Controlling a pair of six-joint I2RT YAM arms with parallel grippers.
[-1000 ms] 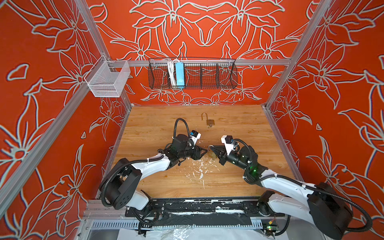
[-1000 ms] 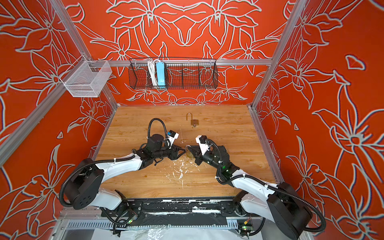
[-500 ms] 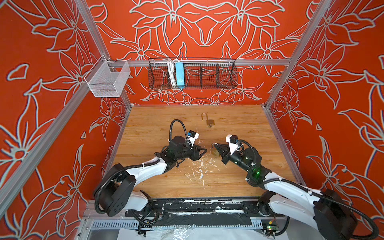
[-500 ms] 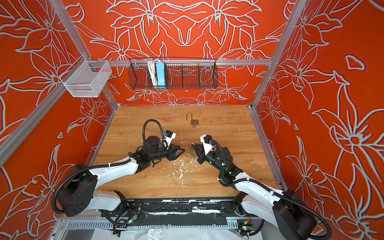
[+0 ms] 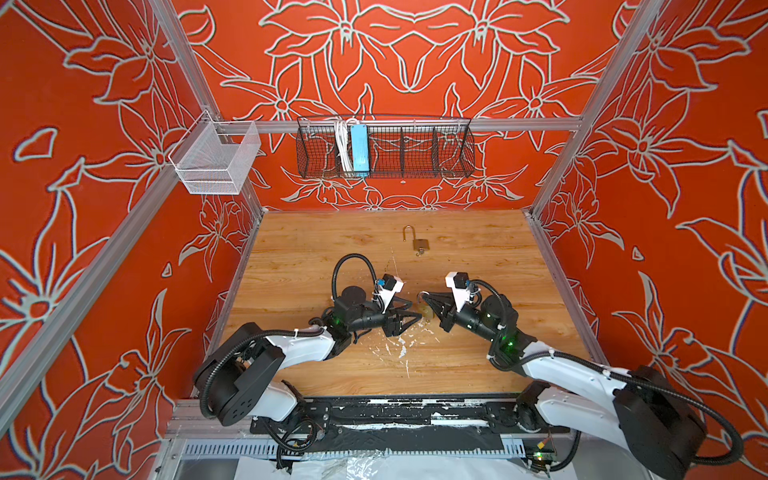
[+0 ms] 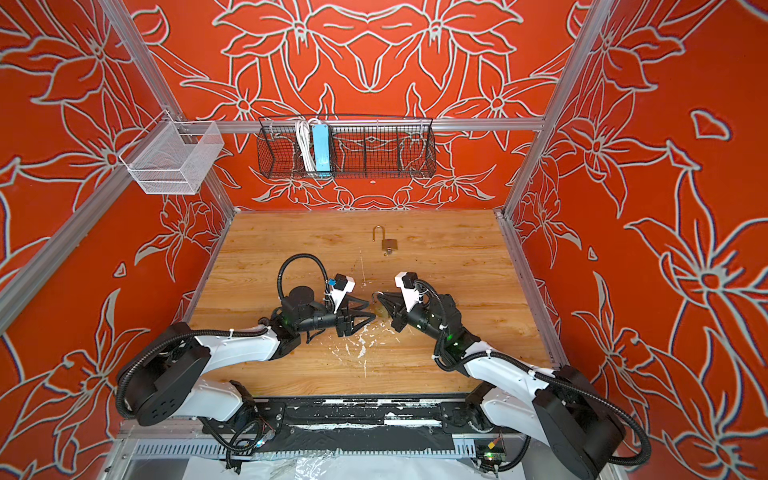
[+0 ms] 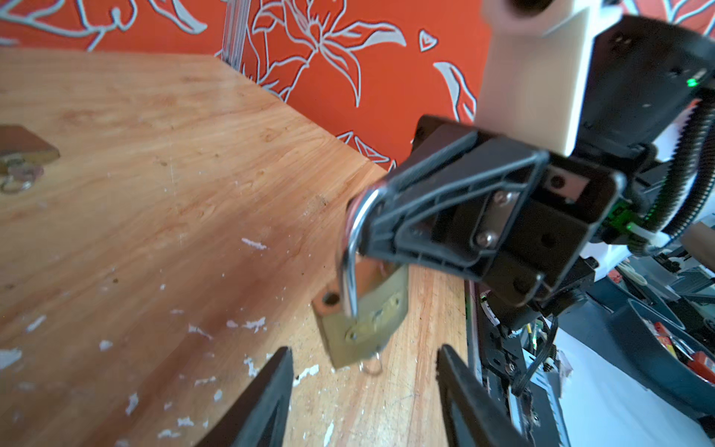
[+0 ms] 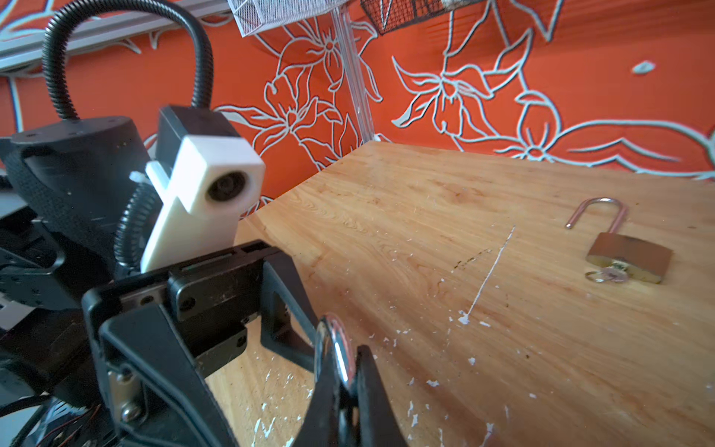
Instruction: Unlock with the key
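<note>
The right gripper [image 7: 366,226] clamps the curved chrome shackle [image 7: 349,267] of a blocky brass padlock [image 7: 371,329], one leg out of its hole. The left gripper [image 7: 364,350] gapes beside it.

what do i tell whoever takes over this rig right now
Right gripper: shut on the shackle of the held brass padlock, body hanging below.
Left gripper: open, empty, jaws apart close to its key ring.
Second padlock: far back on the table, shackle open, key in.
Done: the held one looks sprung, one shackle hole bare.
Left: confirm, then probably set it down.
</note>
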